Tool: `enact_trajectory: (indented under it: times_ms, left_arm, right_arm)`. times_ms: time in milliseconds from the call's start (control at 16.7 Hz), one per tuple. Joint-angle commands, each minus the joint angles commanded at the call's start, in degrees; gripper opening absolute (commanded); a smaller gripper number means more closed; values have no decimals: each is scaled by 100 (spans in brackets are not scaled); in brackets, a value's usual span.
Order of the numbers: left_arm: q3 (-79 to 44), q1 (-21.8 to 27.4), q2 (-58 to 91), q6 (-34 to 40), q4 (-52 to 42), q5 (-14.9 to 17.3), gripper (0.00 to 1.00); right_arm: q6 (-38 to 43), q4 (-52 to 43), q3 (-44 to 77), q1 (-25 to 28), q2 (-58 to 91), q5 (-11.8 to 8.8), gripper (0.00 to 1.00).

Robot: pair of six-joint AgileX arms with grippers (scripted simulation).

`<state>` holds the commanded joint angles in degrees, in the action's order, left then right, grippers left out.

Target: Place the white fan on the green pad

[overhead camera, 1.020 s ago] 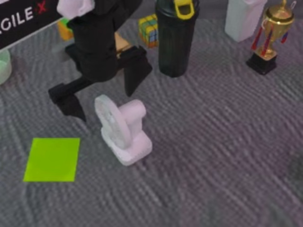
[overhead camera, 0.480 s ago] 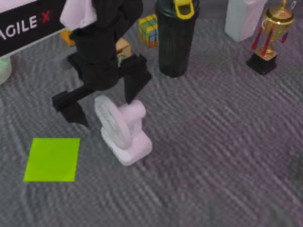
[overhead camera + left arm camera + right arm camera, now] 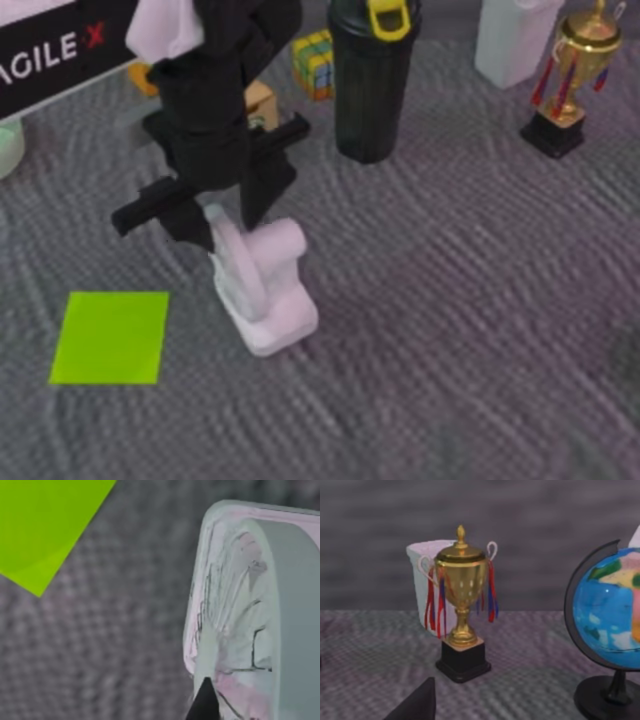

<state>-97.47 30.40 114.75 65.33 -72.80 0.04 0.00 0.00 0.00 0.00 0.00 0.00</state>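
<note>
My left gripper (image 3: 225,215) grips the fan (image 3: 262,285) head with its fingers; the pad (image 3: 110,337) lies apart.

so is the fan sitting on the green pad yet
No, in the top view the fan stands on the grey cloth, clear of the green pad to its left.

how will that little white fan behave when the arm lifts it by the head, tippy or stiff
The white fan looks like rigid moulded plastic, so it should probably stay stiff in the left gripper. Its round head rises well above a small base, so it may be top-heavy and tip if nudged. The thin grille could be fragile under a hard squeeze.
</note>
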Motion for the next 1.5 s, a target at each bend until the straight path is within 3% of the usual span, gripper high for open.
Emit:
enact_trajectory:
  times_ms: [180,240,780,1200,1500]
  left_arm:
    - [0,0,0,0,0,0,2]
    - [0,0,0,0,0,0,0]
    - [-27,-4,-10,-3,-20,1,0]
    - [-1142,-99,46,12,-1083,1,0]
    - [-1203,-76,34,-2,-1144,1,0]
  right_arm:
    - [0,0,0,0,0,0,100]
    - [0,0,0,0,0,0,100]
    - [0,0,0,0,0,0,100]
    - [0,0,0,0,0,0,100]
    - [0,0,0,0,0,0,100]
